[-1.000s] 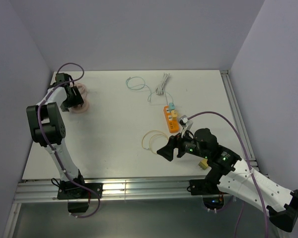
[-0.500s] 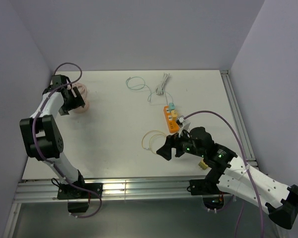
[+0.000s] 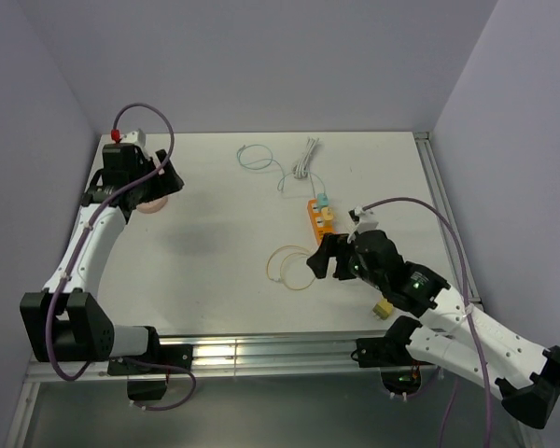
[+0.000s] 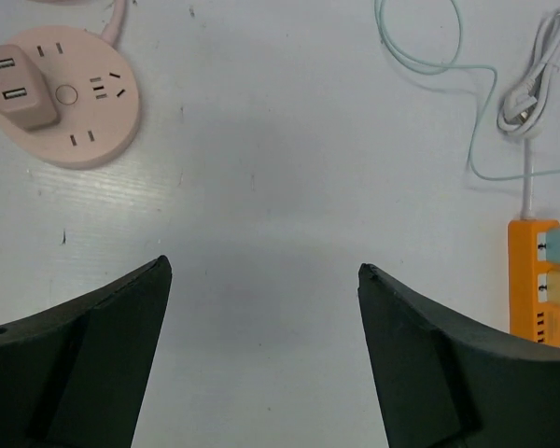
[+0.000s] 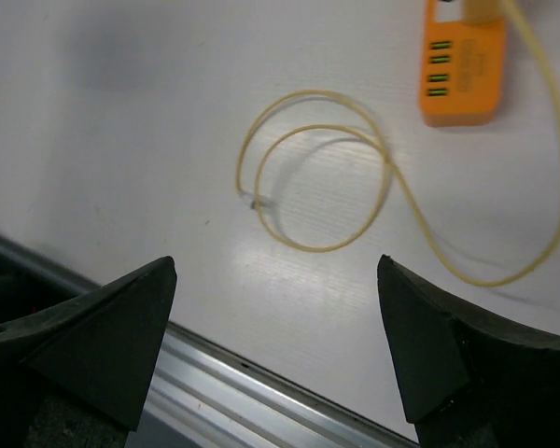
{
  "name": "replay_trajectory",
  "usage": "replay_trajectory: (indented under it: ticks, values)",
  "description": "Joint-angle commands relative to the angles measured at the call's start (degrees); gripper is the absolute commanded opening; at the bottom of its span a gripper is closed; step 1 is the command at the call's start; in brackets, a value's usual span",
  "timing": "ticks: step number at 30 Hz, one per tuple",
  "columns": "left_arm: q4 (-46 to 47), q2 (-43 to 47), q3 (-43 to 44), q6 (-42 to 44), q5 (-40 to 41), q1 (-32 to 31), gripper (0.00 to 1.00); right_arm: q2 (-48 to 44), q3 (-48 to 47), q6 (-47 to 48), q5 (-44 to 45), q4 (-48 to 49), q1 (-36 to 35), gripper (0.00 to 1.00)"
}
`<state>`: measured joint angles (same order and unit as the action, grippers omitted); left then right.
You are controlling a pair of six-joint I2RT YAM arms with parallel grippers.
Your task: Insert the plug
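Left wrist — left gripper (image 4: 263,269) jaws apart | right gripper (image 5: 276,264) apart above yellow cable (image 5: 389,177) — near orange power strip (image 5: 462,75)

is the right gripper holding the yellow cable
No, the right gripper is wide open and empty, while the yellow cable lies coiled on the table below it.

— What sort of place is shown here?

— A robotics lab test cell is indicated. A white table (image 3: 224,201) is closed in on three sides by plain lavender walls (image 3: 261,56).

— By what else is that borne out?

— A left arm (image 3: 79,247) and a right arm (image 3: 476,336) are bolted to an aluminium rail (image 3: 261,353) at the table's near edge, and purple cables (image 3: 145,105) are run along them. A pink round socket block (image 4: 63,107) and an orange power strip (image 5: 467,103) are laid loose on the table.
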<state>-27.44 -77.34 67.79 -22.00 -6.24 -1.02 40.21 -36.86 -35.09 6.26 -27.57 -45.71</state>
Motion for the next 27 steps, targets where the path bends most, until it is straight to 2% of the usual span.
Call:
replay_trajectory:
  ticks: [1, 2, 3, 5, 7, 8, 10, 11, 14, 18, 22, 27]
  values:
    - [5.7, 6.6, -3.9, -0.4, -1.1, -0.2, 0.86, 2.5, -3.0, -5.2, 9.2, -7.2, 5.3, 0.94]
    - [6.7, 7.5, -5.8, -0.8, -1.3, -0.2, 0.86, 2.8, -2.6, -4.9, 5.8, -7.6, 8.1, 0.94]
    - [7.4, 8.4, -6.5, -1.4, -2.4, -0.3, 0.85, 2.9, -1.2, -4.0, 3.7, -7.8, 15.8, 0.93]
    - [8.1, 10.2, -7.1, -2.1, -2.9, -0.3, 0.85, 3.7, 0.2, -4.2, -1.1, -7.8, 24.8, 0.93]
    - [9.0, 11.3, -7.9, -2.8, -4.9, -0.3, 0.85, 5.7, 0.1, -6.0, -0.3, -8.9, 31.6, 0.94]
    - [9.4, 11.6, -8.1, -2.8, -6.0, -0.3, 0.85, 6.5, -0.3, -7.6, 3.1, -10.5, 33.0, 0.93]
    - [8.0, 11.7, -7.5, -2.3, -4.6, -0.4, 0.84, 8.3, -0.6, -10.2, 3.8, -13.2, 37.5, 0.88]
    - [7.7, 11.8, -7.1, -2.5, -4.3, -0.4, 0.84, 8.9, -0.3, -11.0, 4.0, -13.8, 39.2, 0.82]
    - [8.7, 12.4, -7.7, -3.3, -7.9, -0.4, 0.84, 10.4, 2.5, -12.5, 0.3, -14.4, 45.0, 0.78]
    - [9.2, 12.9, -8.0, -3.8, -9.8, -0.4, 0.84, 11.2, 5.1, -15.6, -0.9, -15.7, 47.5, 0.76]
    - [9.5, 13.7, -8.4, -3.9, -9.8, -0.4, 0.83, 12.9, 5.7, -20.4, 5.1, -20.8, 47.5, 0.77]
    - [10.0, 14.5, -8.6, -4.1, -11.2, -0.4, 0.83, 15.2, 5.6, -20.2, 5.6, -23.2, 47.4, 0.77]
